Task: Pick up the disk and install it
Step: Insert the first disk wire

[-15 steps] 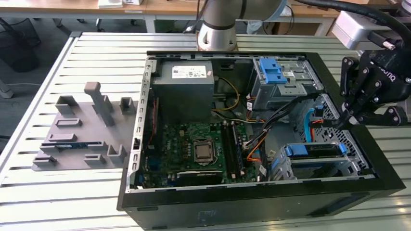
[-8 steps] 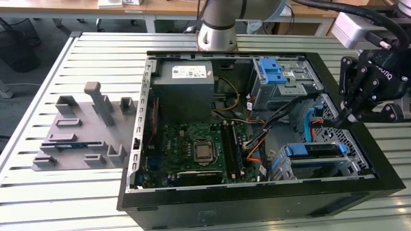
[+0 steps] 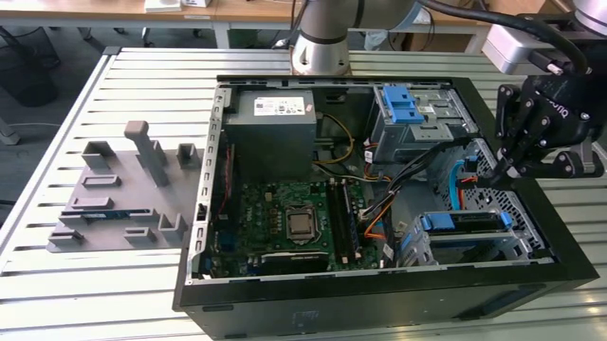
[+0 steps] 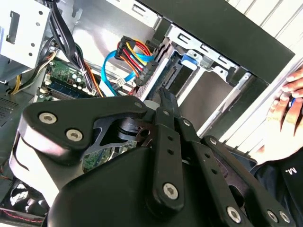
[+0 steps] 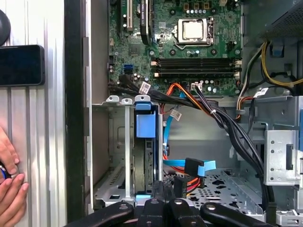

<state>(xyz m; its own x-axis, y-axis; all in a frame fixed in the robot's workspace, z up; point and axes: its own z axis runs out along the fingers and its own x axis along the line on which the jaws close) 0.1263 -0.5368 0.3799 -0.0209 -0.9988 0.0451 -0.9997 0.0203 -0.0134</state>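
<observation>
The disk [image 3: 462, 222], silver with a blue bracket, sits slotted in the drive cage [image 3: 517, 245] at the front corner of the open computer case, on the exterior view's right. In the first wrist view the disk [image 5: 144, 161] stands edge-on in that cage, its blue tab towards the motherboard. My gripper [image 3: 495, 181] hangs just above the case's side wall, a little beyond the cage, apart from the disk. Its black fingers [image 4: 166, 101] are together with nothing between them. The gripper [image 5: 163, 189] points down beside the cage, over loose blue and orange cables [image 5: 191, 168].
Inside the case are a grey power supply box [image 3: 275, 121], a motherboard [image 3: 294, 220] and an upper cage with a blue latch [image 3: 403, 106]. A grey fixture block [image 3: 124, 192] lies on the slatted table on the exterior view's left. A person's hand [image 5: 9, 182] rests outside the case wall.
</observation>
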